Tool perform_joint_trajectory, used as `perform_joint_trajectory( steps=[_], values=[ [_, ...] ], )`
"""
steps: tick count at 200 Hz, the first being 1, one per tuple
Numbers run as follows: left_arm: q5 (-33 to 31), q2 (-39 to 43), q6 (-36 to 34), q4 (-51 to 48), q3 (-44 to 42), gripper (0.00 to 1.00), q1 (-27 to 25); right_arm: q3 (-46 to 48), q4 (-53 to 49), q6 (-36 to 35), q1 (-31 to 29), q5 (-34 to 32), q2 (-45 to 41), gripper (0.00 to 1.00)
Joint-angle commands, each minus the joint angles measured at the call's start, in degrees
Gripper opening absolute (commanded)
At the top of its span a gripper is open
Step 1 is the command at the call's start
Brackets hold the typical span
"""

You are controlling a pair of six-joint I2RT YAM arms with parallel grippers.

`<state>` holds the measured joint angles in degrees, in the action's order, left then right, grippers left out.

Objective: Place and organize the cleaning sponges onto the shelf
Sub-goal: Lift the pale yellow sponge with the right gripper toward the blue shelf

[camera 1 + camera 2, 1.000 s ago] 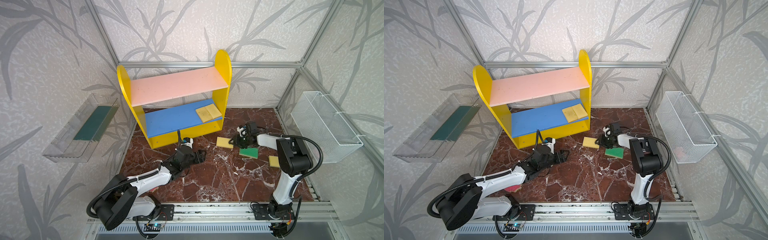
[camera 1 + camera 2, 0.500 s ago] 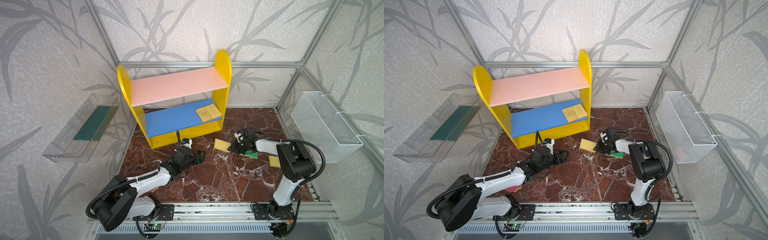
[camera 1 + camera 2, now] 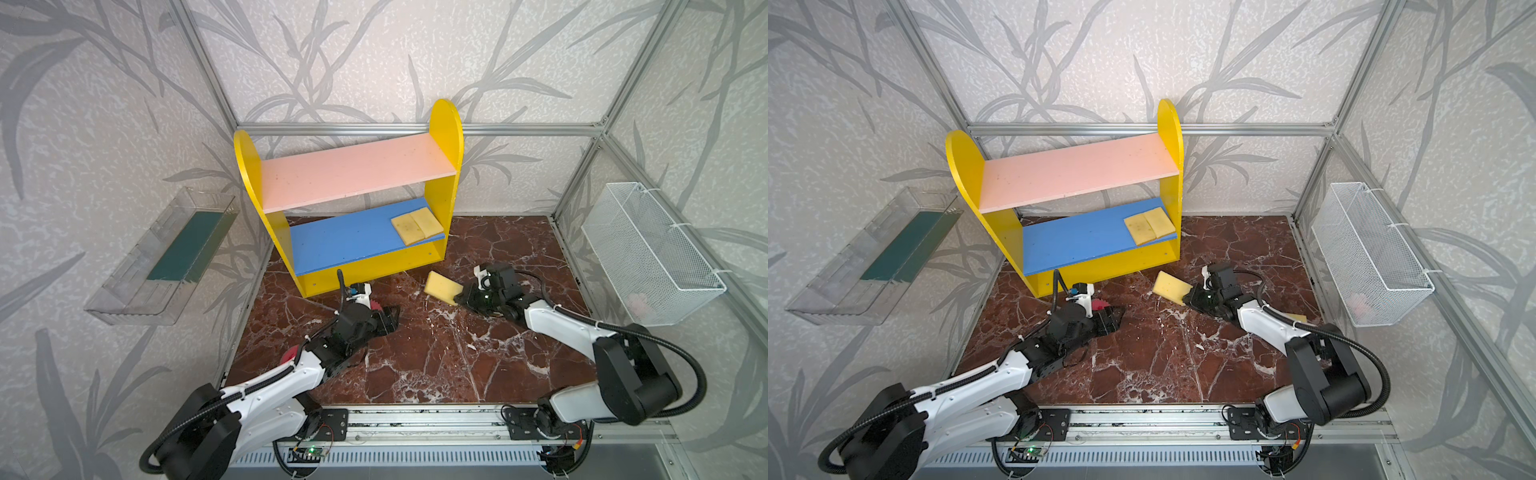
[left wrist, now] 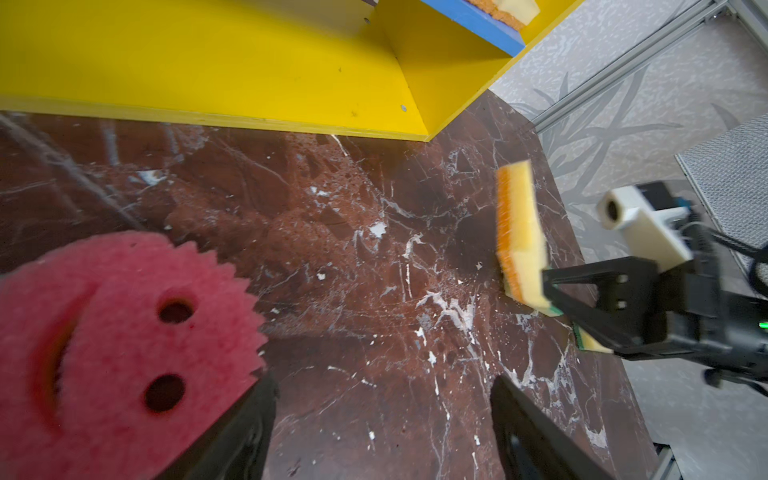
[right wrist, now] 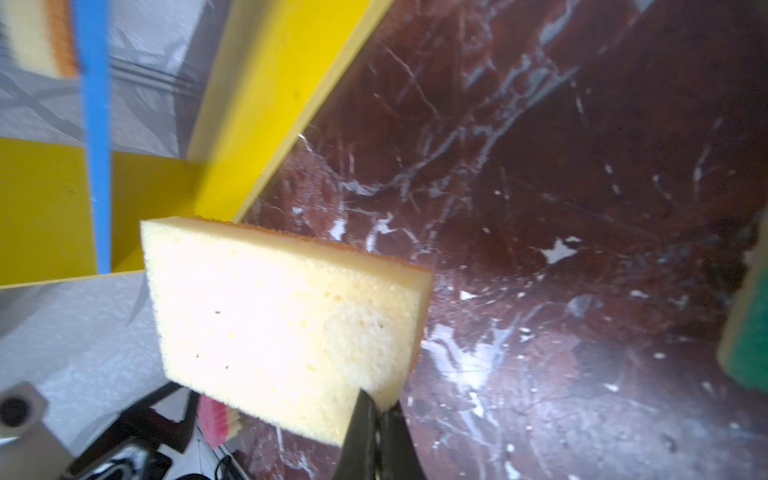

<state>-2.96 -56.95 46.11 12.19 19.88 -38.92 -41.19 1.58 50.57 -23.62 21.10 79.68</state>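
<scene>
Right pincer (image 5: 376, 409) pinches yellow sponge (image 5: 286, 328); left pincer (image 4: 380, 419) gapes, seemingly empty.

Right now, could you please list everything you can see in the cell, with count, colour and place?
Shelf: one; yellow sides, pink top board, blue middle board; at the back of the floor.
Shelved sponges: two, pale yellow, side by side at the right end of the blue board.
Held sponge: one, pale yellow with orange face, tilted off the floor in front of the shelf.
Green sponge: one, green-faced, on the floor by the right arm.
Round sponges: two, pink, on the floor; a smiley one beside the left pincer, the other by the left arm.
Tray: one, clear, on the left wall, dark green inside.
Basket: one, white wire, on the right wall.
Left pincer: open, empty.
Right pincer: shut on the held sponge's corner.
</scene>
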Motion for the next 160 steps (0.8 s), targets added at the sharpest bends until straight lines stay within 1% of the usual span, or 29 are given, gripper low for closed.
perform_joint_trajectory(
  steps=[1, 17, 55, 89, 131, 160],
  values=[
    [-3.9, 4.1, 0.4, -4.3, -2.0, 0.82, 0.2, -1.4, 0.7, 7.1, -1.7, -7.7, -4.6, 0.04],
    [-4.3, 6.7, 0.2, -5.6, -2.9, 0.83, 0.2, -3.3, 0.2, 9.4, -2.9, -10.2, -5.9, 0.00],
    [-5.4, 12.1, 0.0, -8.1, -5.2, 0.83, 0.3, -8.9, 1.7, 13.3, -5.9, -12.6, -3.8, 0.00],
    [-5.6, 16.2, -0.1, -10.8, -6.9, 0.83, 0.2, -14.9, 4.2, 16.7, -8.8, -15.6, 1.3, 0.00],
    [-6.0, 21.8, -0.8, -13.8, -9.2, 0.84, 0.3, -24.9, 3.4, 16.8, -13.3, -20.9, 9.4, 0.00],
    [-6.4, 22.9, -0.9, -14.8, -9.9, 0.85, 0.3, -30.1, 3.9, 19.4, -15.2, -23.5, 14.6, 0.00]
  ],
)
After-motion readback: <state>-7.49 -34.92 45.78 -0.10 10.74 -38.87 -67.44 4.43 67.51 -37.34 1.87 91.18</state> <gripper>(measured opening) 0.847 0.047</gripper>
